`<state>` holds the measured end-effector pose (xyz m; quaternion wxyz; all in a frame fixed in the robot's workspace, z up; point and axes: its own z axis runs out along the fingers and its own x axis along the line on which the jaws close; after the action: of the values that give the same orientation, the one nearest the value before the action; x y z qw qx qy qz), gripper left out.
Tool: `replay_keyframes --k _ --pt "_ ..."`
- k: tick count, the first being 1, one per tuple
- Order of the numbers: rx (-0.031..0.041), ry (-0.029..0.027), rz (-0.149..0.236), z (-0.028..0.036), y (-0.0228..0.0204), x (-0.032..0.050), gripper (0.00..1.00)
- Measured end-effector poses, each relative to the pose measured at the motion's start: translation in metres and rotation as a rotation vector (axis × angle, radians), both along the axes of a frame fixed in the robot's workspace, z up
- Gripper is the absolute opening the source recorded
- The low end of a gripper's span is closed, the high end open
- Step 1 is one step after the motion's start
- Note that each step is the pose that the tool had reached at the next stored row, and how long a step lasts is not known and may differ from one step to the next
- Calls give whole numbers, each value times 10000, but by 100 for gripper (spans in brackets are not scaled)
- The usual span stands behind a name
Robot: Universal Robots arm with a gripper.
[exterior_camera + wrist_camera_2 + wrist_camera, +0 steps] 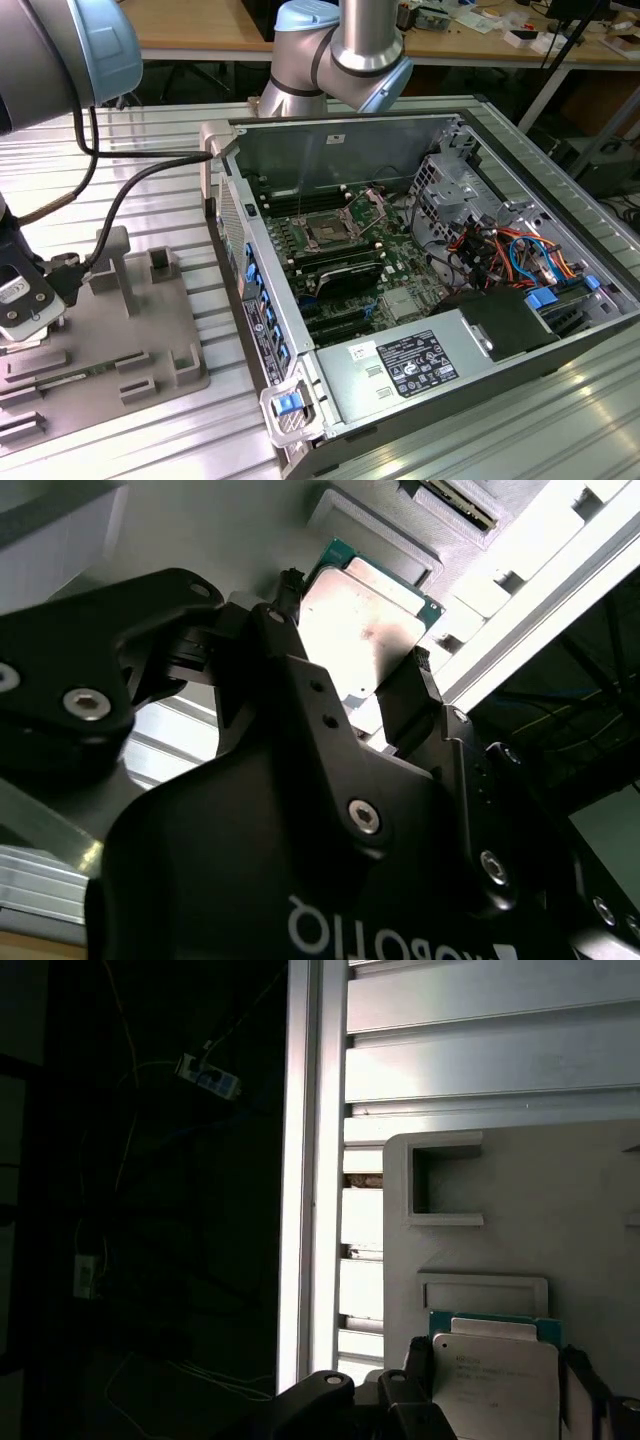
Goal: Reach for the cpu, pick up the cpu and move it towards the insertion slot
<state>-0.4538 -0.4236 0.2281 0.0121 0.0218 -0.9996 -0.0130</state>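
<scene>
So the cpu [365, 630] is sitting right between the 2 black jaws. In the second wrist view you can see its pale silvery top with a strip of green edge. The jaws are closed in on it from 2 opposite sides and look to be touching its edges, so I'd call that a grip. The first wrist view shows the same thing, with the cpu [500, 1385] flanked on both sides and the grey tray [560, 1200] right behind it, next to a raised rectangular pocket rim. Can't tell if the chip is resting on the tray or is just off it.

In the exterior view all of this is at the far left, over the grey tray on the ribbed metal counter [170, 170]. The insertion slot [328, 232] is well apart from there, inside the open computer case [340, 130] on the green board, with its dark centre exposed and its bracket hinged up. The arm [360, 50] has a joint up behind the case.
</scene>
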Motion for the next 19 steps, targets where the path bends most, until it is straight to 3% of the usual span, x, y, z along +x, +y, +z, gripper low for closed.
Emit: replay_keyframes --k 9,19 --pt "0 0 -1 60 0 0 55" --pt "-1 1 -1 82 0 0 55"
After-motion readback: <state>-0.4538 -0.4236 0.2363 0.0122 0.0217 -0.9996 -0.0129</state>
